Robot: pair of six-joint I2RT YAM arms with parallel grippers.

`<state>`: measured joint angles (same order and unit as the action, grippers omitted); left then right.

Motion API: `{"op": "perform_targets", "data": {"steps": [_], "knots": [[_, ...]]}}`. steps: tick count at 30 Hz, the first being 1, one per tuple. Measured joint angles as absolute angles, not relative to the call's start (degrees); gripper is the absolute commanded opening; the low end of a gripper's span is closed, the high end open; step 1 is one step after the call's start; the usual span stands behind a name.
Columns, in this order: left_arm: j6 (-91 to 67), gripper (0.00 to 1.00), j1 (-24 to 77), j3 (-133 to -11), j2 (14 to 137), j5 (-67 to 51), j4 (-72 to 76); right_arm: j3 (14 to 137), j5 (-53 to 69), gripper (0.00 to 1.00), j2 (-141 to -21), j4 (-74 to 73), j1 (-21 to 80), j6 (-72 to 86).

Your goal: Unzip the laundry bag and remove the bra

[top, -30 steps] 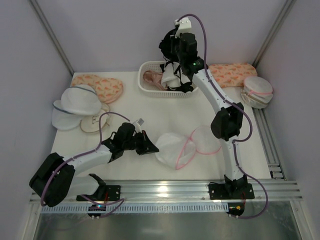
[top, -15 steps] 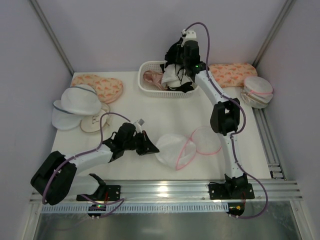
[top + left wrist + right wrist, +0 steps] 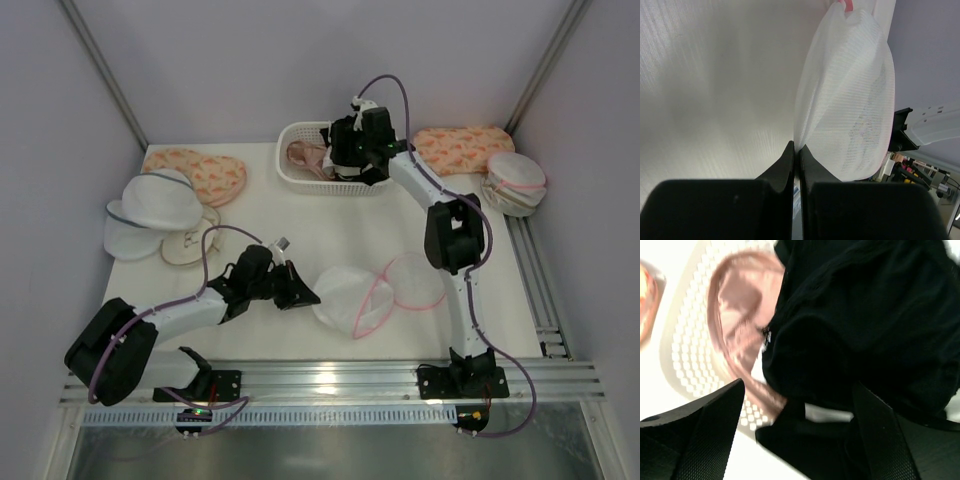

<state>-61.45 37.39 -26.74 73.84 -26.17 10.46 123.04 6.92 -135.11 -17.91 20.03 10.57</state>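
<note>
On the far left of the surface (image 3: 300, 230) lie a peach patterned pad (image 3: 205, 172) and, nearer, white mesh domes with a grey-blue rim (image 3: 155, 205). The left gripper (image 3: 300, 295) lies low at the near middle. Its jaws are pressed together on a fold of mesh at the left edge of the laundry bag (image 3: 345, 295), which lies unzipped just beside it, its two pink-rimmed halves spread side by side. Far of the bag, a white basket (image 3: 310, 183) holds a pink bra (image 3: 303, 153) and the black bra (image 3: 865, 305). The right gripper (image 3: 345, 150) hangs over this basket with its jaws spread wide, the black bra bunched between them. Further right lie another peach pad (image 3: 465, 147) and a stack of mesh domes (image 3: 515, 182).
</note>
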Motion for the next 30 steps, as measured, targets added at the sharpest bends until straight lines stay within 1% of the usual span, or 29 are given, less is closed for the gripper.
{"op": "perform_targets", "data": {"steps": [4, 7, 9, 13, 16, 21, 24, 27, 28, 29, 30], "knots": [[-61.67, 0.0, 37.39, -26.74, 73.84, -26.13, 10.57, 110.98, 6.15, 0.94, -126.61, -16.08, 20.08, 10.74], [-61.8, 0.0, 37.39, -26.74, 73.84, -26.11, 10.61, 99.46, 4.45, 0.95, -115.44, -13.02, 20.08, 10.9], [-61.8, 0.0, 37.39, -26.74, 73.84, -26.04, 10.7, 91.64, 2.28, 0.96, -105.51, -9.76, 20.1, 10.96], [-61.8, 0.0, 37.39, -26.72, 74.06, -25.47, 11.14, 83.42, -2.61, 0.96, -90.7, -5.69, 20.16, 11.11], [-62.04, 0.0, 37.39, -26.55, 74.41, -24.16, 11.68, 78.74, -8.54, 0.96, -83.88, -6.35, 20.84, 12.08], [-63.53, 0.0, 37.39, -25.17, 75.05, -18.22, 13.26, 63.99, -20.67, 0.96, -74.56, -13.87, 22.68, 17.06], [-64.62, 0.0, 37.41, -23.86, 74.63, -11.49, 13.13, 54.57, -24.88, 0.96, -69.12, -20.38, 23.24, 22.28], [-65.63, 0.0, 37.39, -22.83, 72.75, -5.13, 11.77, 46.09, -27.77, 0.96, -61.17, -26.39, 23.24, 27.7], [-65.73, 0.07, 37.36, -22.81, 72.05, -3.53, 11.42, 43.72, -28.4, 0.96, -58.24, -27.64, 23.2, 29.34], [-65.76, 0.11, 37.36, -22.81, 71.55, -2.48, 11.31, 41.78, -28.62, 0.96, -55.59, -28.73, 23.2, 30.85], [-65.87, 0.12, 37.36, -22.83, 71.02, -1.3, 11.27, 40.05, -28.62, 0.96, -53.49, -29.21, 23.18, 32.1]]}}
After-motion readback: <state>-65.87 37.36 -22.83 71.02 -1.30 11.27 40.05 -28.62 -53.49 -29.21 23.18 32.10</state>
